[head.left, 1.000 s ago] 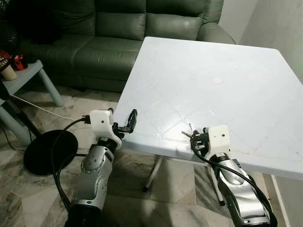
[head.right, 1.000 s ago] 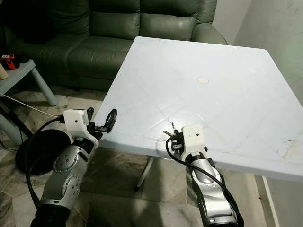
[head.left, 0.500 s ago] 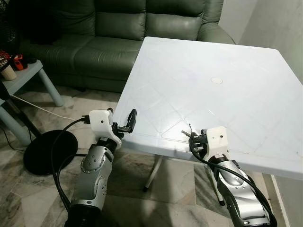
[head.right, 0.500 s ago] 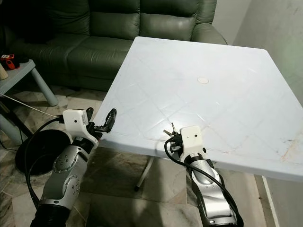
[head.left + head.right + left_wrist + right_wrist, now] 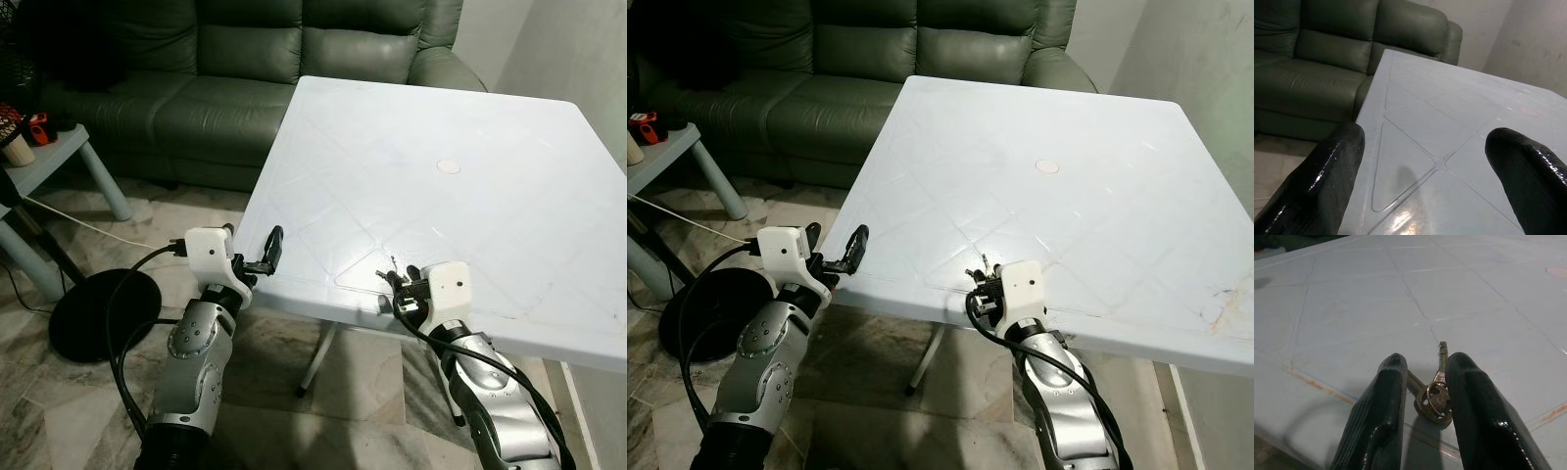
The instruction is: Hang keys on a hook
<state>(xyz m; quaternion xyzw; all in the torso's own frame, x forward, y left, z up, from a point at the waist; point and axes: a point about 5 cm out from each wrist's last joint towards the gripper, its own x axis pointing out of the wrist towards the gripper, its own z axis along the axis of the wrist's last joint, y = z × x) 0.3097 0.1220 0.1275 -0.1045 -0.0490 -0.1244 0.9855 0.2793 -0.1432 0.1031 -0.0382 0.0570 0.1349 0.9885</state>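
I see the keys (image 5: 1436, 392) pinched between my right hand's (image 5: 400, 290) two fingers (image 5: 1382, 416), ring and blade just above the white table (image 5: 490, 196) near its front edge. My left hand (image 5: 272, 250) hovers at the table's left edge, fingers spread wide, holding nothing. Past the table stands a green sofa (image 5: 225, 69); a small side table (image 5: 54, 157) and a round black base (image 5: 93, 313) lie off to my left.

**Even indoor light, sharp pictures**

Soft light falls from above on the white tabletop (image 5: 470, 147), which shines pale with mild glare. The sofa (image 5: 196, 88) behind is dim. In the right wrist view the fingers (image 5: 1381, 416) are glossy and throw short shadows; no blur.
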